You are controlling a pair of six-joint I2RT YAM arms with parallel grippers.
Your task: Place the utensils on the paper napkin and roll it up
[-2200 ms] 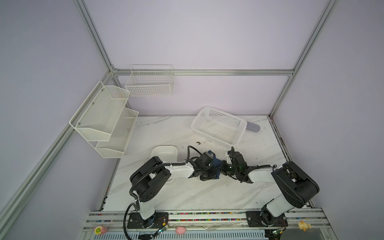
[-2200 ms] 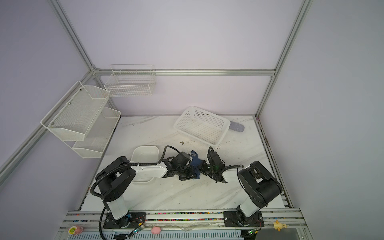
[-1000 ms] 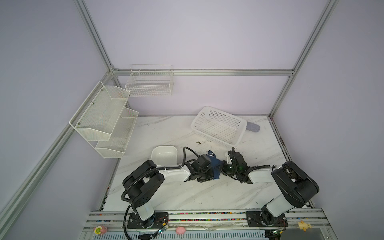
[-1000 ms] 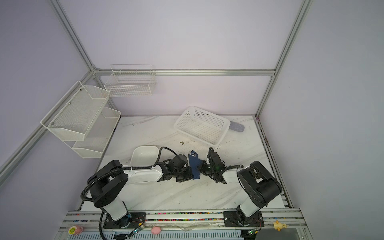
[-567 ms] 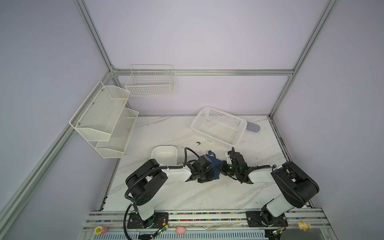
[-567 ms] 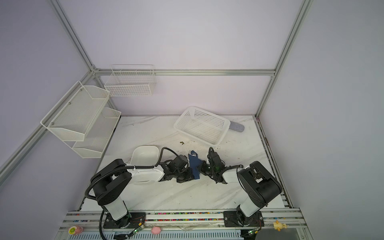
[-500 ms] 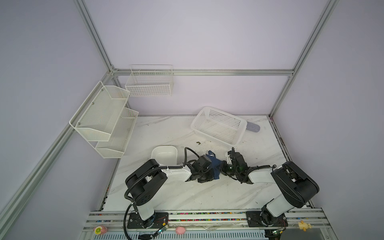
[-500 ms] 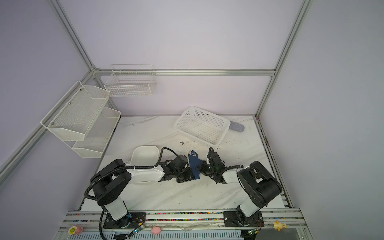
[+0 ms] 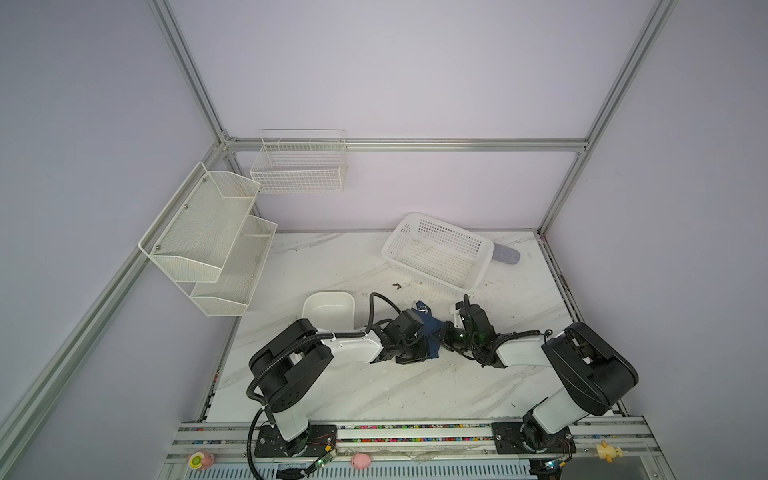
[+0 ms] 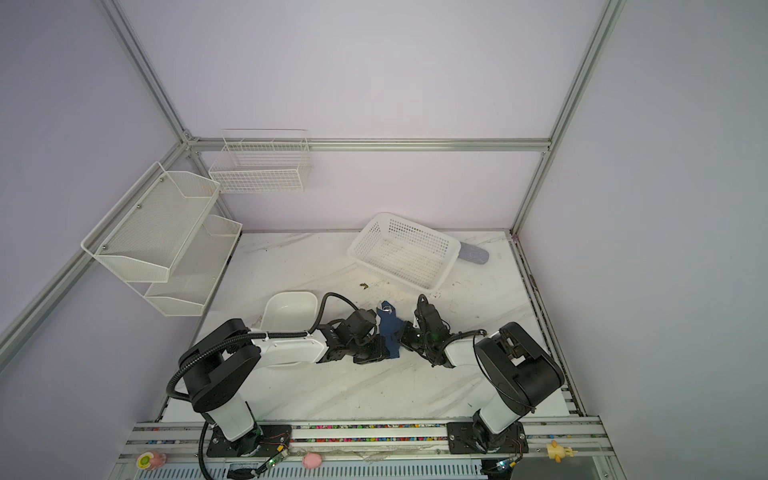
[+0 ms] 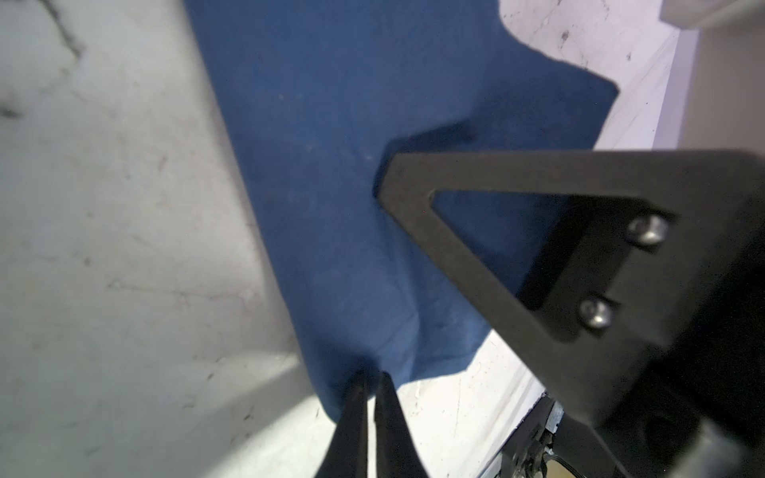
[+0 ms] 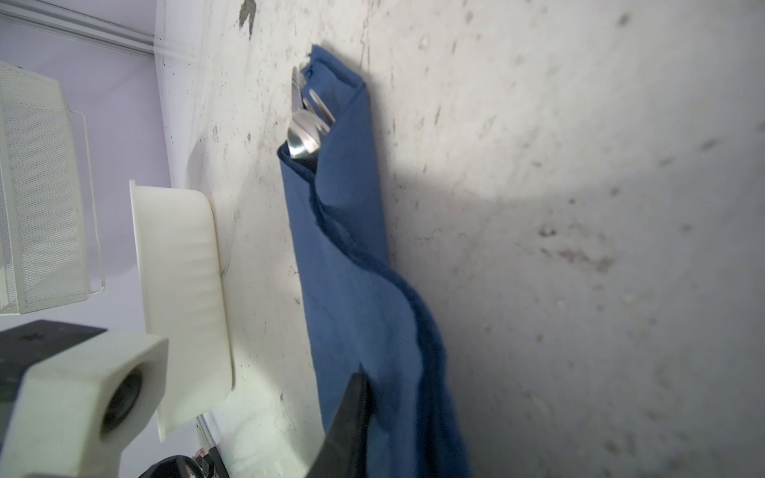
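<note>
A: Two grippers meeting low-centre in both top views: left gripper (image 11: 370, 380) pinched shut on napkin (image 9: 430, 332) edge, right gripper (image 12: 359, 383) against it, grip impossible to tell.

B: Looks half rolled, utensils (image 12: 308, 124) poking out the far end. Next: roll the loose flap over, evenly.

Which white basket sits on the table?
The white plastic basket with little holes, on the marble table. The white wire basket and the white mesh two-tier shelf hang on the walls.

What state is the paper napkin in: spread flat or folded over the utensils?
Folded over them: the paper napkin forms a narrow wrap, with the utensils showing only at one end.
</note>
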